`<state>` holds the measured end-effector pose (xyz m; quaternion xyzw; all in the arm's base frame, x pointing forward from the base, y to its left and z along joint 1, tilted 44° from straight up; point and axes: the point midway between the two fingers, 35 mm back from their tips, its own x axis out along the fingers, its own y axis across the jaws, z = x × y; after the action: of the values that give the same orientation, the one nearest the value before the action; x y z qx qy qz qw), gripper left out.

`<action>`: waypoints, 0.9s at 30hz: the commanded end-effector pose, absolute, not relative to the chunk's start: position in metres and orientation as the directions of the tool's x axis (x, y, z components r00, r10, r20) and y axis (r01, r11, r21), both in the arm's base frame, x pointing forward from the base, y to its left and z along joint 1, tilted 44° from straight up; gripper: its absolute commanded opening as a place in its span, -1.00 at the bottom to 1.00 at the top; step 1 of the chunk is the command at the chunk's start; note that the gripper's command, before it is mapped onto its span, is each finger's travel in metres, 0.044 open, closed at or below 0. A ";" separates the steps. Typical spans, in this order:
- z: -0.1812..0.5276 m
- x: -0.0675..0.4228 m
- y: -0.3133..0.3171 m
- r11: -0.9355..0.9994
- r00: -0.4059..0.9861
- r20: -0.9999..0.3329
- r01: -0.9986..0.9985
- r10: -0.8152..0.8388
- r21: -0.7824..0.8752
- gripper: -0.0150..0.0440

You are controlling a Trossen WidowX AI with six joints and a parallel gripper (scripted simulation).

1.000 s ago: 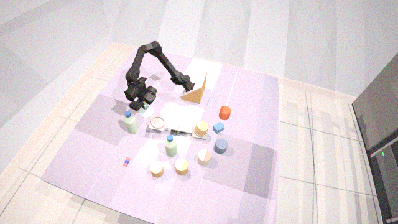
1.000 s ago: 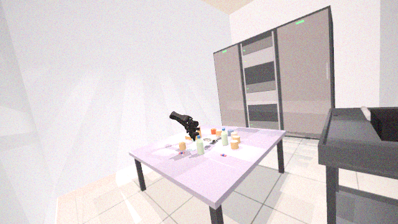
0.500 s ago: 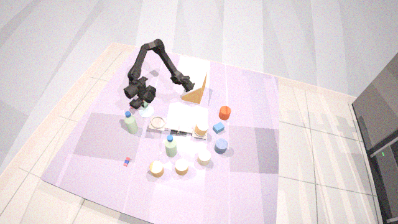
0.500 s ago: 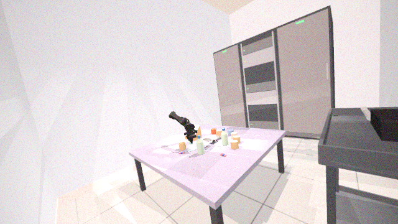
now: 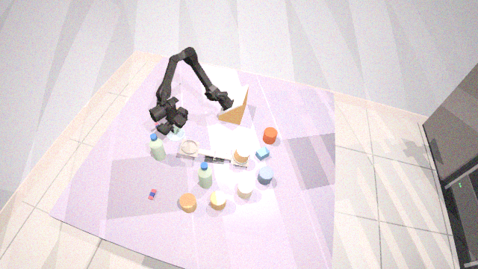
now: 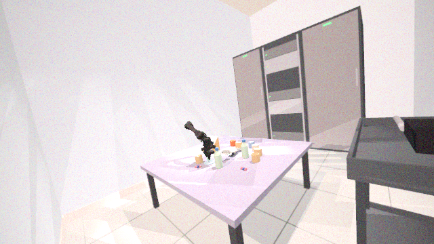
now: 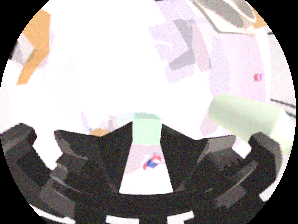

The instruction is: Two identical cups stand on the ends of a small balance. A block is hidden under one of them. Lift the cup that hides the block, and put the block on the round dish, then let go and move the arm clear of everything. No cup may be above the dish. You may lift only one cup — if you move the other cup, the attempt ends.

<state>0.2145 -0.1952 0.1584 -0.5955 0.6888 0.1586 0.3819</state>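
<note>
My gripper (image 5: 173, 125) (image 6: 209, 158) (image 7: 146, 125) is shut on a pale green block (image 7: 147, 129), low over the round pale dish (image 5: 177, 136). I cannot tell whether the block touches the dish. The balance (image 5: 206, 152) has an empty left pan with a raised ring (image 5: 190, 147). One orange-tan cup (image 5: 241, 155) (image 6: 238, 145) stands on its right end. Another orange cup (image 6: 199, 159) stands on the table beside the dish; in the top view the gripper mostly hides it.
A green bottle (image 5: 158, 150) (image 6: 218, 160) (image 7: 245, 116) stands close to the dish; another bottle (image 5: 205, 177) (image 6: 245, 150) is before the balance. A small red-blue object (image 6: 198, 167) (image 7: 152, 161) lies near the dish. An orange wedge (image 5: 233, 115) stands behind. Several cups stand farther right.
</note>
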 end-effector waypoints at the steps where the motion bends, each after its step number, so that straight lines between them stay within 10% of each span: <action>1: 0.154 0.215 -0.198 0.238 0.002 -0.718 -0.943 -0.696 -0.233 -0.49; 12: 0.143 0.214 -0.209 0.238 0.001 -0.717 -0.943 -0.697 -0.234 -0.49; 27: 0.147 0.214 -0.206 0.240 0.000 -0.715 -0.942 -0.700 -0.236 0.84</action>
<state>0.2142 -0.2064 0.1466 -0.5957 0.6888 0.1598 0.3810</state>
